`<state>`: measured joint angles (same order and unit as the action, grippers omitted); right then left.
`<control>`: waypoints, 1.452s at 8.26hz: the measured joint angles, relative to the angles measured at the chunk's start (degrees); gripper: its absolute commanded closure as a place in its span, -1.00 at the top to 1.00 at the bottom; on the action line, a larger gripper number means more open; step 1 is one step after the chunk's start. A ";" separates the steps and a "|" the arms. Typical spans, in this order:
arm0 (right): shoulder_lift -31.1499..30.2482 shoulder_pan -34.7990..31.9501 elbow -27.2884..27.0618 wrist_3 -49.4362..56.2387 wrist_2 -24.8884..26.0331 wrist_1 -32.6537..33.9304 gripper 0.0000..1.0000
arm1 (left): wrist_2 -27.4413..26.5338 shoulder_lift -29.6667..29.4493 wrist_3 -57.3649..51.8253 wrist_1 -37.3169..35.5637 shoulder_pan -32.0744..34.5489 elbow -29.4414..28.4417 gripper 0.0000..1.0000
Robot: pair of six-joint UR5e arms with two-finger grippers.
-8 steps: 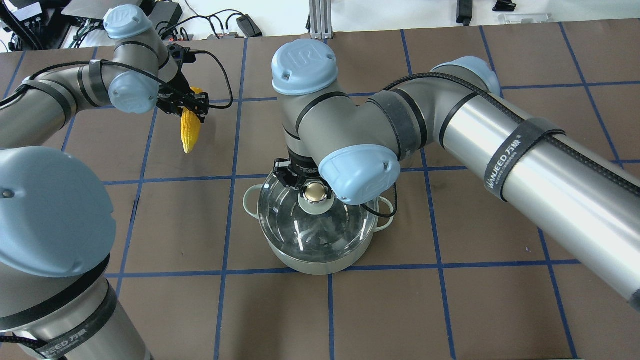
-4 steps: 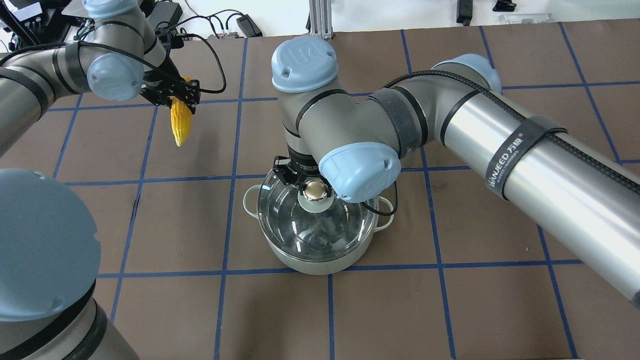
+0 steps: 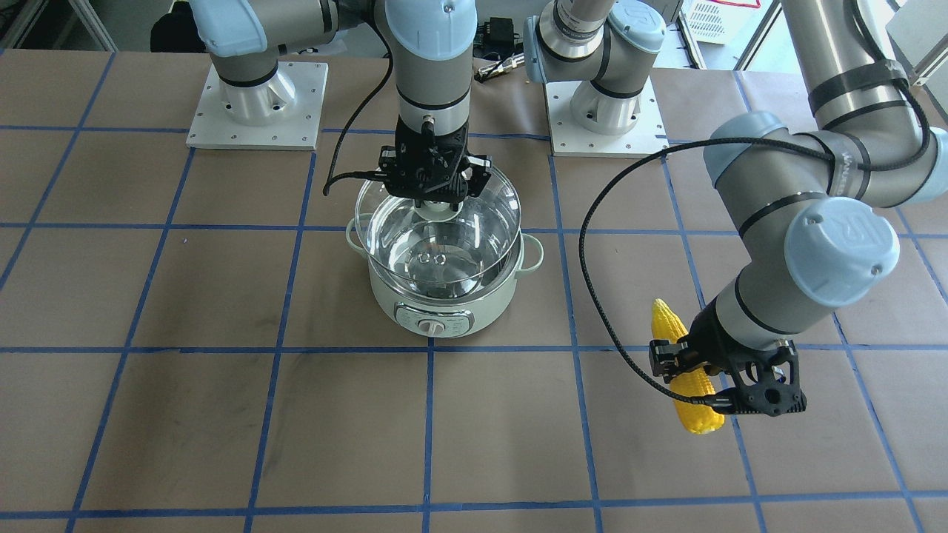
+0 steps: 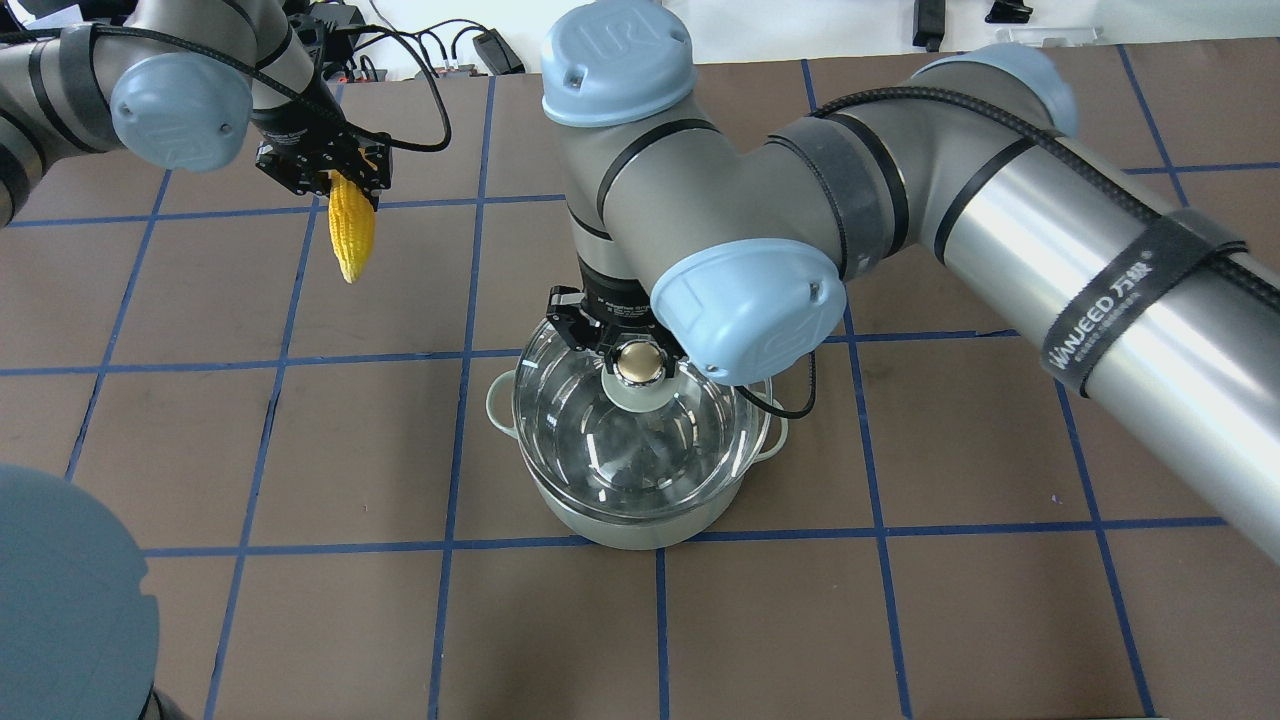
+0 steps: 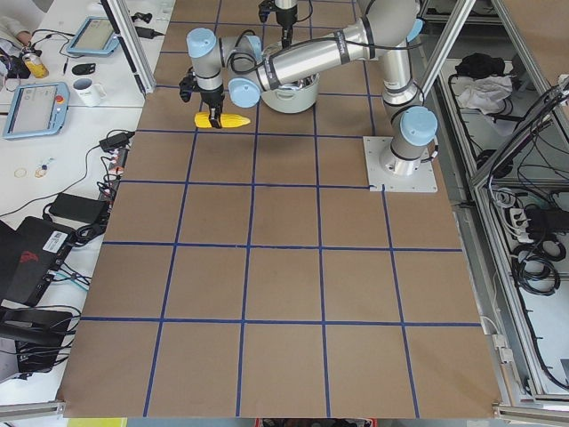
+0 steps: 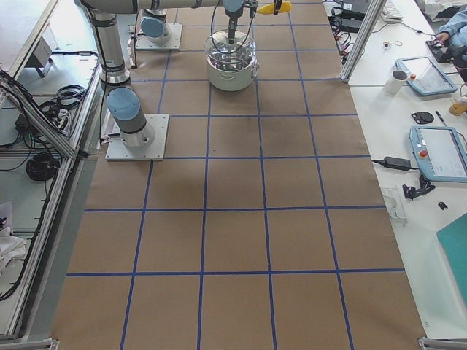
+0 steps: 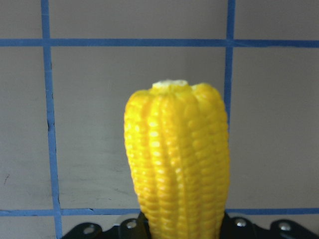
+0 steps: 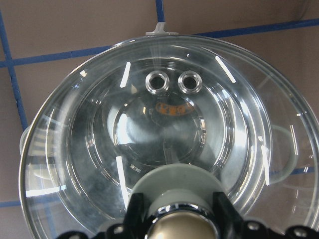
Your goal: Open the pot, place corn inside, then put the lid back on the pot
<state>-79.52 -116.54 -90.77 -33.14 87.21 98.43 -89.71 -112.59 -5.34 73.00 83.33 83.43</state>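
Brown paper covers the tabletop point(image 4: 350, 450), marked into squares by blue tape lines. Near its centre stands the pot point(image 4: 640, 530), round and pale mint green, with a small loop handle on each side and a control dial on its front face. Its shiny steel inside shows through the glass above it.

The right arm reaches down over the pot. Its right pincer point(image 4: 638, 360) is closed around the cream knob of the lid point(image 4: 640, 450), a fingertip on either side. The clear glass lid hangs just above the pot's rim, off it and shifted a little toward the robot's base. Two small metal-ringed vent holes sit side by side near the lid's edge.

The left arm is off to the robot's left, farther across the tabletop and well apart from the pot. Its left pincer point(image 4: 335, 172) clamps the corn point(image 4: 352, 235), a bright yellow ear with rows of kernels, and holds it in the air above the paper. The ear lies roughly level, its pointed tip aimed back toward the robot and its blunt end aimed away.
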 measured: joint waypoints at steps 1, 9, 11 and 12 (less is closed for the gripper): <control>-0.88 0.29 0.25 0.27 0.08 -0.89 0.03 | 0.06 1.67 1.58 0.60 1.37 0.08 -1.00; -11.20 24.33 0.59 27.13 0.81 -10.94 0.06 | 5.55 9.49 12.69 2.67 11.89 1.86 -1.00; -11.70 25.89 0.60 29.16 1.20 -11.90 0.06 | 6.02 9.28 16.49 2.91 14.38 3.80 -1.00; -11.75 26.08 0.60 29.39 1.26 -12.03 0.06 | 6.54 9.63 18.22 3.02 15.99 5.59 -1.00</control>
<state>-91.27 -90.46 -90.18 -3.75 88.47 86.40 -83.17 -102.96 12.88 76.02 99.32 89.02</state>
